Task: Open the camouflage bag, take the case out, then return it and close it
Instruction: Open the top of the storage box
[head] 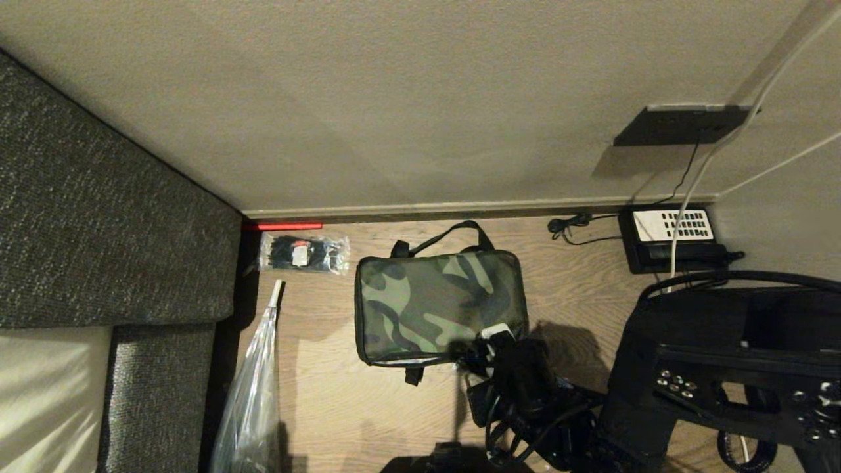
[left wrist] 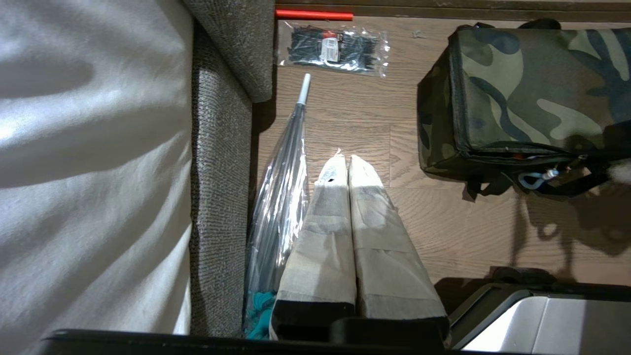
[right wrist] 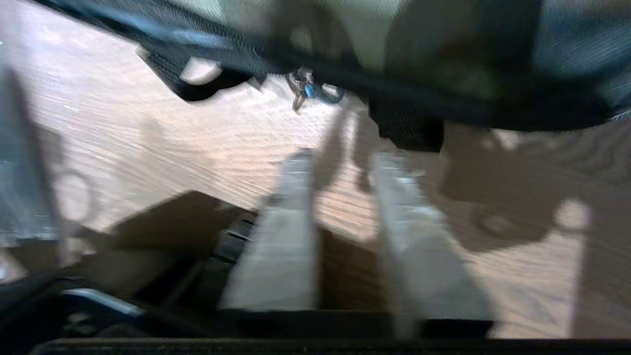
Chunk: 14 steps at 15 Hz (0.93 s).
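Sofa (head: 98, 217): one grey upholstered piece, cut off at the left edge of the head view; a pale cushion (left wrist: 88, 162) lay on it.
Floor (head: 591, 295): wood boards, partly covered by the robot's black body on the right.
Camouflage bag (head: 440, 303): one, flat on the floor near the wall, zipped shut; its near right corner was hidden behind the right arm. The case could not be seen.
Telephone (head: 670, 240): one, black with white keypad, against the wall, right of the bag.
Umbrella (left wrist: 281, 197): one clear folded one beside the sofa, lower end cut off.
Tie packet (head: 303, 253): one, left of the bag.
Right gripper (right wrist: 345, 162): blurred, fingers parted with a gap, grasping nothing, just short of the bag's zipper pulls (right wrist: 308, 91).
Left gripper (left wrist: 347, 170): fingers pressed together, empty, over the floor left of the bag.
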Tool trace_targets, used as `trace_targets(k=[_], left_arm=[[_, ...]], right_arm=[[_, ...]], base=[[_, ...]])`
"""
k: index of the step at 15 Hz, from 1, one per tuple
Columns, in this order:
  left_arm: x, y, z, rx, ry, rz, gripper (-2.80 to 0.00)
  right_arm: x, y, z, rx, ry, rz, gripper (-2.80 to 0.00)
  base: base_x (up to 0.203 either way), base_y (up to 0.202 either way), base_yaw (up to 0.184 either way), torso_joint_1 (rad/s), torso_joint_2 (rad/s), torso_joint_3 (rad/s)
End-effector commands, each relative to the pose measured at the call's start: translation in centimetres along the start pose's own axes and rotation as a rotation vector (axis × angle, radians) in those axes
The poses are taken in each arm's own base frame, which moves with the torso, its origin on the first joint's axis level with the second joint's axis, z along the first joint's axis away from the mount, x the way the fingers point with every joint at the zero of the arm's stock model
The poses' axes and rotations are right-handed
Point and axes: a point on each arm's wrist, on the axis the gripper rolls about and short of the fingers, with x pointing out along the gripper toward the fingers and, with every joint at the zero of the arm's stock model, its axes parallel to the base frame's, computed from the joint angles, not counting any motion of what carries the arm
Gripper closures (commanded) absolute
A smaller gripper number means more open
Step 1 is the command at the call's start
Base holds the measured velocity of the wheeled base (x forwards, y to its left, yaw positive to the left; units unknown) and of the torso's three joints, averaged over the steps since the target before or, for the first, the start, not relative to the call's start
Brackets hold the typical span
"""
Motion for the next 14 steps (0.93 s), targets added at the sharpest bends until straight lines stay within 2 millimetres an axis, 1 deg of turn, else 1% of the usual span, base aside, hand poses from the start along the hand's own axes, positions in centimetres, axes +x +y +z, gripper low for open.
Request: trace_targets(k=[1,2,5,8,10,12,14], left_arm=[[0.0,0.0,-0.1,0.0,0.001,0.001,0.0],[0.0,0.0,-0.1,0.0,0.002,0.001,0.0],[0.0,0.0,-0.1,0.0,0.003,0.001,0.0],[0.0,0.0,-0.1,0.0,0.002,0.001,0.0],[0.0,0.0,-0.1,0.0,0.002,0.001,0.0],[0.0,0.0,-0.1,0.0,0.003,0.001,0.0],[0.0,0.0,-0.1,0.0,0.001,0.001,0.0]], right_arm=[[1.3,0.6,-0.5,0.001,-0.012,-0.006,-2.8],[1.6,0.8,-0.2,0.012,-0.025,-0.006,-2.8],[1.6,0.9,0.6,0.065,-0.059,-0.012,-2.8],[1.6,1.2,2.1,0.252,-0.104,0.031,-2.8],[1.9,1.3,2.3,0.303,-0.111,0.045,-2.8],[2.0,1.5,2.5,0.36,-0.102,0.094,-2.8],[1.9,1.5,2.2,0.356,-0.078,0.1,-2.8]], base=[[0.0,0.0,0.0,0.0,0.0,0.0],[0.0,0.0,0.0,0.0,0.0,0.0],[0.0,0.0,0.0,0.0,0.0,0.0],[0.0,0.0,0.0,0.0,0.0,0.0],[0.0,0.0,0.0,0.0,0.0,0.0],[0.0,0.0,0.0,0.0,0.0,0.0],[0.0,0.0,0.0,0.0,0.0,0.0]])
